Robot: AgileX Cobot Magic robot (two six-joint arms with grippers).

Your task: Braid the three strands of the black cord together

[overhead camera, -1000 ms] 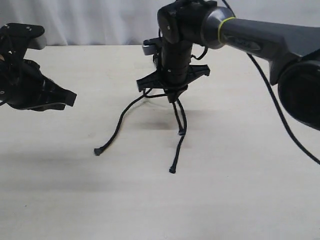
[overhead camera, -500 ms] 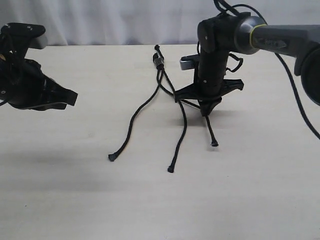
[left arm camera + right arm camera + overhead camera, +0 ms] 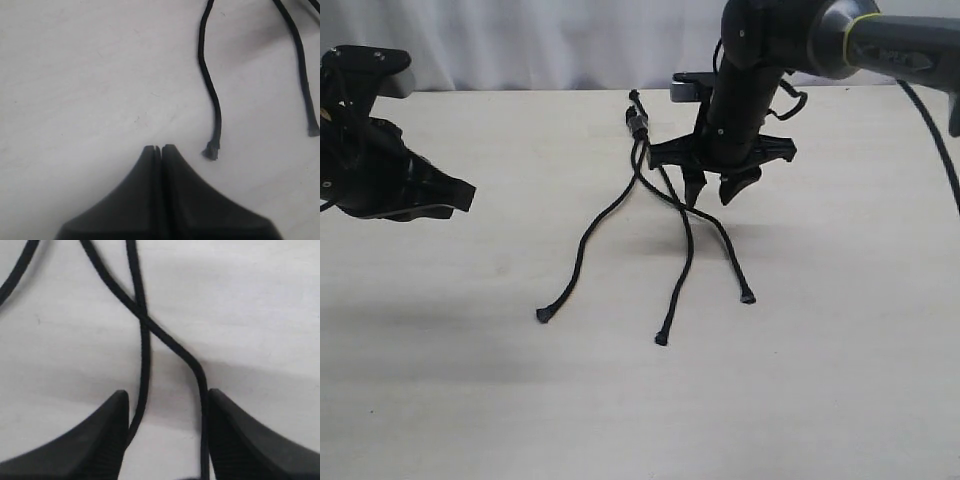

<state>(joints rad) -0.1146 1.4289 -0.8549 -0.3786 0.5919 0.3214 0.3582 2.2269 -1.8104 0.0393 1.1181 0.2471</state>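
Note:
The black cord lies on the pale table with its bound head (image 3: 638,122) at the far side. The three strands fan toward the front: the left strand (image 3: 582,246), the middle strand (image 3: 682,270) and the right strand (image 3: 728,250). The middle and right strands cross just below the head. My right gripper (image 3: 712,192) hangs open just above that crossing, holding nothing. In the right wrist view the two crossed strands (image 3: 145,322) run between my spread right gripper (image 3: 167,396). My left gripper (image 3: 458,194) is shut and empty at the far left. The left strand's tip (image 3: 211,151) lies close to my left gripper (image 3: 158,148).
A glossy arm cable (image 3: 932,140) hangs off the right arm at the right edge. A white backdrop (image 3: 520,40) stands behind the table's far edge. Bare table (image 3: 640,420) lies in front of the strand tips.
My right gripper carried a strand from the middle to the right, then opened and let it go. It has since moved back toward the head. The left arm has not moved.

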